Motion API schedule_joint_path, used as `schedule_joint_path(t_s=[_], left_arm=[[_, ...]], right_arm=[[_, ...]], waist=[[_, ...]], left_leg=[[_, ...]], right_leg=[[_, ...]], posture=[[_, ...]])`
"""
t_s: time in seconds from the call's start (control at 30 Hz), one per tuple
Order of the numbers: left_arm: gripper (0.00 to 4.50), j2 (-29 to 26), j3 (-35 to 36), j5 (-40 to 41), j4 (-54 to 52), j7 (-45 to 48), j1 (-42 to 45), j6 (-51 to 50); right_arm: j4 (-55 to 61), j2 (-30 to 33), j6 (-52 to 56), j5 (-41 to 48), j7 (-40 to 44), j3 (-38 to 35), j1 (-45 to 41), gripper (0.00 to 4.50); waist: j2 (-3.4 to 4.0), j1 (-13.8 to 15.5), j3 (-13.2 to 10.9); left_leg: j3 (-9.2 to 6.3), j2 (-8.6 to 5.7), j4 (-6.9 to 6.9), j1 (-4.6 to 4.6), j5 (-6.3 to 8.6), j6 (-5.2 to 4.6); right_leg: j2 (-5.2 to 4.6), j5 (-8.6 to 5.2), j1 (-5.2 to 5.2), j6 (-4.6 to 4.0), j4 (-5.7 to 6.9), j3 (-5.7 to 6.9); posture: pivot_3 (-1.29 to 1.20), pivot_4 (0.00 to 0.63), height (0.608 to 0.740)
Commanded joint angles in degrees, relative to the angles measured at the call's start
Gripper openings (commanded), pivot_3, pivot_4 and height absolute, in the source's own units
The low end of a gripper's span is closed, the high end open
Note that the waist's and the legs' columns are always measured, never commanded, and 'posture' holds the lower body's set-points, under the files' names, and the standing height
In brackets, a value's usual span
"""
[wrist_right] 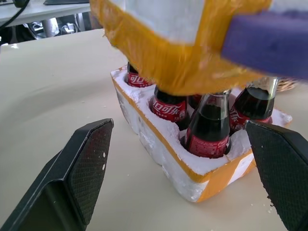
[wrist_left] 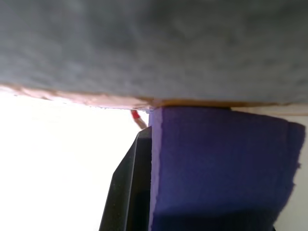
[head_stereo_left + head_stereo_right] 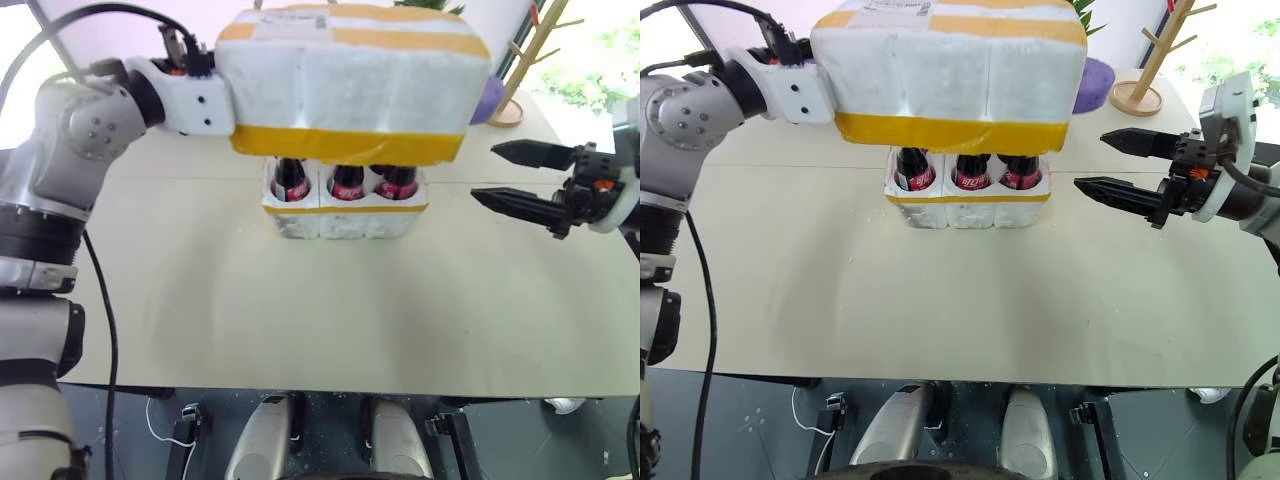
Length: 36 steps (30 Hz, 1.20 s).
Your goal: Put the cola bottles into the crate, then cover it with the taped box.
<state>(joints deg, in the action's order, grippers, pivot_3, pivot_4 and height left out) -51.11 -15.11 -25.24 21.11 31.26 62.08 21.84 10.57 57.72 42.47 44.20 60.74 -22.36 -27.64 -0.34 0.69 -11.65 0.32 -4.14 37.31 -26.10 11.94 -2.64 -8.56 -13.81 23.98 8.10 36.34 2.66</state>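
the left gripper (image 3: pixel 222 88) is pressed tight on the end of the taped box (image 3: pixel 350 85), pinching a purple disc (image 2: pixel 216 168) stuck there. the box hangs out from that gripper, up in the air, right over the crate (image 3: pixel 345 208). its open bottom is still above the tops of the cola bottles (image 1: pixel 208 130) and not down on the crate yet.

the crate sits on the table (image 3: pixel 300 310), just under the box. the bottles stand in its round holes. the front three show plainly in the head views, and more stand behind them in the right wrist view.

the right gripper (image 3: pixel 520 178) is off to the other side, apart from the box and the crate, with its two fingers spread wide and nothing between them. the crate lies straight ahead of it.

the box is foam, so it is likely light, stiff and easy to dent or crumble. the tape may be a bit slippery. held at one end only, it could tip. the free gripper could steady the far end, on the yellow tape. the bottles are glass and can break, so the box should come down slow and straight.
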Motion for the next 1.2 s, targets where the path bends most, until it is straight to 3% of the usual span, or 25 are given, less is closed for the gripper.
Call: schedule_joint_path(t_s=[0.03,0.33,0.57,0.9,1.07,1.2], left_arm=[[0.72,-0.21,-0.43,-7.02,-2.83,-2.6,0.12,-1.43],[0.72,2.49,1.23,-9.09,-13.37,-0.16,-6.17,-8.12],[0.72,3.26,1.84,-11.24,-13.39,-1.07,-7.92,-11.94],[0.72,1.76,2.06,-13.75,-22.93,-0.39,-18.18,-10.99],[0.72,1.53,2.2,-15.52,-19.45,-3.03,-16.98,-8.88],[2.27,0.81,2.45,-16.16,-16.46,-4.68,-15.75,-6.66]], right_arm=[[2.61,-0.21,0.36,2.09,-1.67,-2.67,0.07,4.5],[2.66,-0.56,0.44,3.41,-3.57,-2.82,0.33,4.5],[1.88,-1.18,-0.26,3.08,-3.39,-2.02,0.08,4.5],[1.0,-2.66,-1.51,2.65,-3.06,-2.04,0.63,4.5],[0.71,-2.59,-2.62,1.91,-2.46,-1.51,1.31,4.5],[-0.17,-2.04,-3.41,1.42,-1.74,-1.76,1.75,4.5]], waist=[[-0.01,0.05,0.0],[-0.02,0.1,0.01],[-0.02,0.05,0.01],[0.01,-0.1,0.02],[-0.01,0.02,0.03],[-0.01,-0.16,0.03]], left_leg=[[0.0,0.0,0.01,0.0,0.0,-0.01],[-0.01,0.0,0.15,0.0,0.01,-0.06],[-0.03,0.0,0.16,0.0,0.0,-0.08],[-0.03,0.01,0.14,0.03,0.01,-0.08],[-0.04,0.0,0.15,0.03,0.01,-0.09],[-0.04,0.0,0.13,0.03,0.02,-0.09]], right_leg=[[0.01,0.0,0.0,0.0,0.0,0.0],[0.0,0.03,-0.09,0.05,0.01,0.0],[0.01,0.03,-0.1,0.05,0.02,0.0],[0.01,0.03,-0.08,0.05,0.06,-0.01],[0.01,0.03,-0.1,0.05,0.05,0.0],[0.01,0.03,-0.07,0.05,0.05,0.0]], posture=[[0.0,0.15,0.736],[0.0,0.15,0.736],[0.0,0.15,0.736],[0.0,0.15,0.736],[0.0,0.15,0.736],[0.0,0.15,0.736]])
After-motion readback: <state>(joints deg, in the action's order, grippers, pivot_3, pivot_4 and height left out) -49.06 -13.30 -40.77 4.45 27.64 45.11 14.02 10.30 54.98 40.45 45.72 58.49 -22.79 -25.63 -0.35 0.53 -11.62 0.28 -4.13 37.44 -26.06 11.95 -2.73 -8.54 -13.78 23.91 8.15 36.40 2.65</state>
